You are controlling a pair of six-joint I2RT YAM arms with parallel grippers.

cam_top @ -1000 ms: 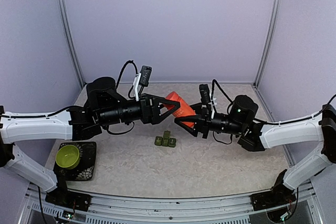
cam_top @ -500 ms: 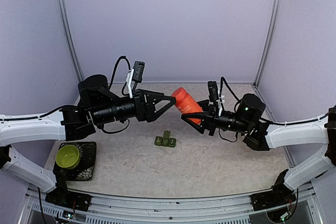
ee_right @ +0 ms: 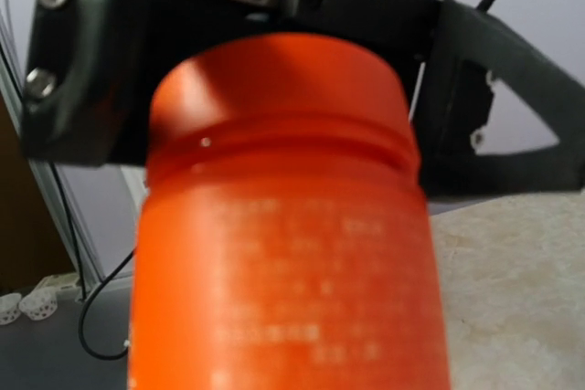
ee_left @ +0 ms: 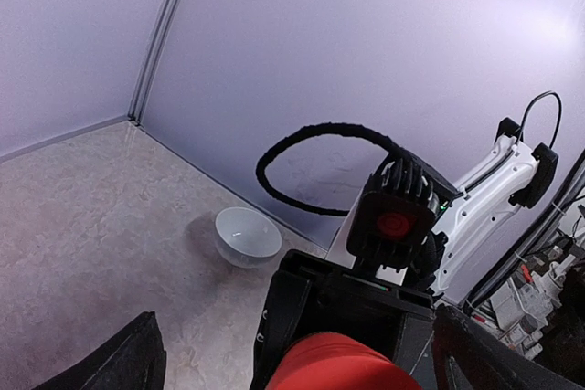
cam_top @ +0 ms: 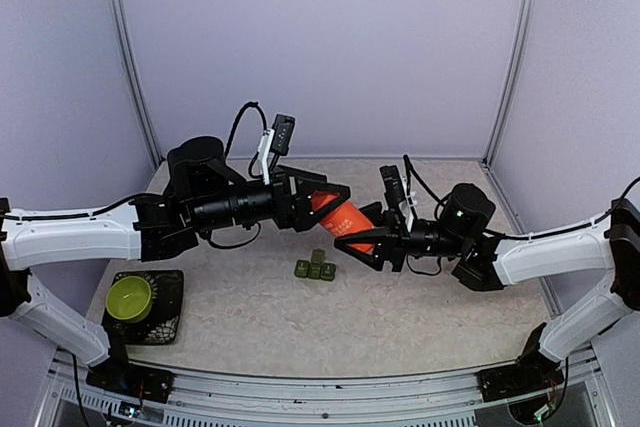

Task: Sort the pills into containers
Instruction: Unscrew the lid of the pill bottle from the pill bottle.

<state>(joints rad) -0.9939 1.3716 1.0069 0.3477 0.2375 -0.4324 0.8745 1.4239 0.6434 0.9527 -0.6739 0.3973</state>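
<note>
Jaws clamped: your right gripper (cam_top: 350, 233) grips the orange bottle (cam_top: 341, 215) mid-frame. Your left gripper (cam_top: 331, 206) stands spread around its upper-left end. The pill box (cam_top: 315, 268) sits below.

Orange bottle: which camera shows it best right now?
Top external: the orange bottle shows nearly whole, tilted, held by the right gripper, its cap end inside the open left gripper. Right wrist: close but blurred; left wrist: only a sliver at the bottom edge.
</note>
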